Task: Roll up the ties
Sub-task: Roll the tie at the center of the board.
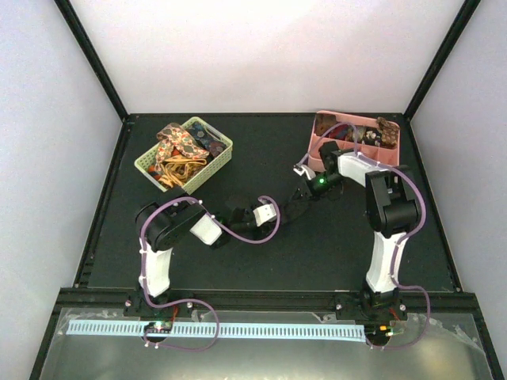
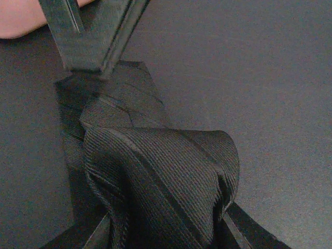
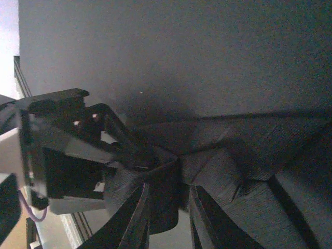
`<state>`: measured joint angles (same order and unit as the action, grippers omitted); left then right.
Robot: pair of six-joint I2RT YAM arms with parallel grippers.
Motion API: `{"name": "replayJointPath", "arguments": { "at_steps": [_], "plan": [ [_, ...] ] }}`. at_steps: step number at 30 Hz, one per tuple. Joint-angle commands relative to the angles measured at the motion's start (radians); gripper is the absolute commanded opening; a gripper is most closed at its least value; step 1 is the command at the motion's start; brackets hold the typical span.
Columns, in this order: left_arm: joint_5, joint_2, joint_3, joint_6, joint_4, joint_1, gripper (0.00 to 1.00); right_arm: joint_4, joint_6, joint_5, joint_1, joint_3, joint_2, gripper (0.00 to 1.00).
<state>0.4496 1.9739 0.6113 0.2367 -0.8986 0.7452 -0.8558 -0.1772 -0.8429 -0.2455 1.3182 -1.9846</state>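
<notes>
Left jaws: the left gripper (image 2: 166,233) is narrow, clamped on a bunched fold of the black tie (image 2: 171,171); cloth bulges out between its fingers.
Right jaws: the right gripper (image 3: 168,192) is parted a little, empty, with a fold of the tie beyond its fingertips (light shows beside the cloth).
Tie place: near the middle of the black mat (image 2: 259,78), left gripper at its 8 o'clock, right gripper at its 2 o'clock.
Tie fabric: finely ribbed weave, limp, creased into overlapping folds.
Basket: a green basket (image 1: 224,150) of slotted plastic at the tie's 10 o'clock holds loose paisley ties (image 1: 178,146).
Tray: a pink tray (image 1: 314,150) at 1 o'clock holds small coils (image 1: 384,127).
</notes>
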Motion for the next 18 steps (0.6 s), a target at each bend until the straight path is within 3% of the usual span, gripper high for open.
{"name": "replayJointPath", "arguments": {
  "at_steps": [1, 18],
  "plan": [
    [0.029, -0.015, 0.011, 0.018, 0.079, -0.004, 0.38, 0.033, 0.034, 0.045, -0.003, 0.003, -0.067, 0.24],
    [0.025, -0.112, -0.032, -0.041, 0.057, -0.032, 0.4, 0.002, 0.045, 0.205, 0.016, -0.161, -0.078, 0.22]
  ]
}}
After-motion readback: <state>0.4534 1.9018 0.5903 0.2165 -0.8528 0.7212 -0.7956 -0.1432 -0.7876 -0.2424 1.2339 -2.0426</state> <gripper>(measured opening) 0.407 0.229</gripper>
